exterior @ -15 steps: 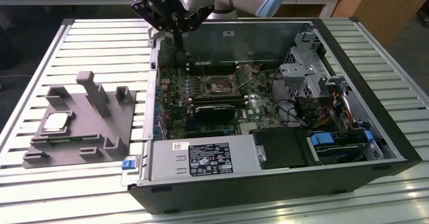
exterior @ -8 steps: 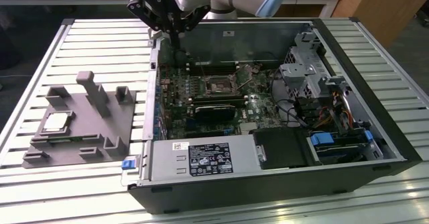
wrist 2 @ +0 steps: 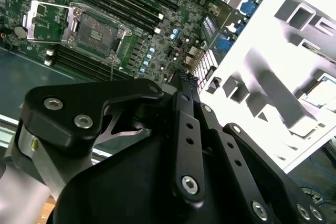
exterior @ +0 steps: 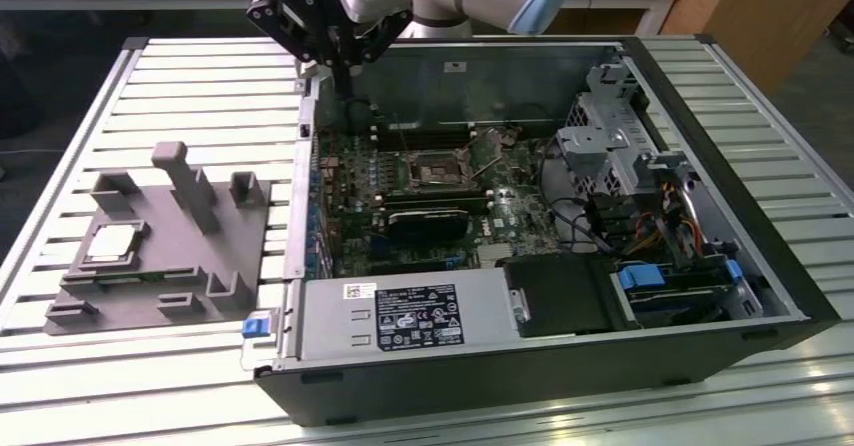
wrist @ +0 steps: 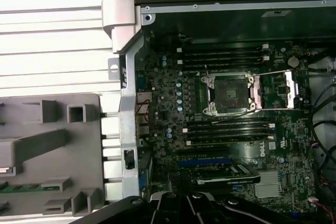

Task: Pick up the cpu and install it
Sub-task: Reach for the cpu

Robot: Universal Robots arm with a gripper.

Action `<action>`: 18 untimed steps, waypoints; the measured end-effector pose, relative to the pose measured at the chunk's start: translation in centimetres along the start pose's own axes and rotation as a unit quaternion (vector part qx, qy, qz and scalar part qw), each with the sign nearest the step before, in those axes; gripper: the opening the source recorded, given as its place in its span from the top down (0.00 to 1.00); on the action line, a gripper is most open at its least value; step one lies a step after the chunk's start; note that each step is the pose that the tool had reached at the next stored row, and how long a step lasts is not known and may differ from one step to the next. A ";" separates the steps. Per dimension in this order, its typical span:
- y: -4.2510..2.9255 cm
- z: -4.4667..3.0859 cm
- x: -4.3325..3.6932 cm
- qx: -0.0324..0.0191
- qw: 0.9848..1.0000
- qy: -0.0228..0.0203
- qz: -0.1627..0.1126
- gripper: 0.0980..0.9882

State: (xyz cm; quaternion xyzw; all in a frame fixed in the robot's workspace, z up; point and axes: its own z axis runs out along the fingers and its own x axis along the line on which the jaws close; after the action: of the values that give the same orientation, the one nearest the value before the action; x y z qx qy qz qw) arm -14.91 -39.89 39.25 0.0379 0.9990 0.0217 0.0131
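Observation:
The cpu (exterior: 114, 243), a small square chip with a silvery top, lies in a recess of the grey fixture plate (exterior: 200, 266) at the exterior view's left, beside the open computer case (exterior: 534, 366). In the second wrist view the cpu (wrist 2: 320, 93) shows on the same plate. My gripper (exterior: 344, 81) hangs over the case's far left corner, well away from the cpu, shut with nothing in it; its fingertips (wrist 2: 182, 74) meet in a point. The dark socket (exterior: 441, 166) (wrist: 230, 94) on the motherboard stands bare, its metal load plate (wrist: 275, 90) flipped open.
The case lies on a slatted metal table (exterior: 80, 116). Inside it are memory slots (wrist: 223, 56), a black card (exterior: 427, 224), a drive cage (exterior: 607, 136), cables (exterior: 641, 226) and the power supply (exterior: 400, 316). Upright blocks (exterior: 174, 171) rise from the fixture plate.

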 end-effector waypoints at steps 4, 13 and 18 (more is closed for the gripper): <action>-0.02 0.01 0.23 0.000 1.000 0.000 0.000 0.99; -0.05 0.01 0.65 0.000 1.000 0.000 0.000 0.99; -0.07 0.02 0.89 0.000 1.000 0.000 0.000 0.99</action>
State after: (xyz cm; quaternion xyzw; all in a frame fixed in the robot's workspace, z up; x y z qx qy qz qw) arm -15.80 -39.89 39.20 0.0378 0.9990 0.0215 0.0131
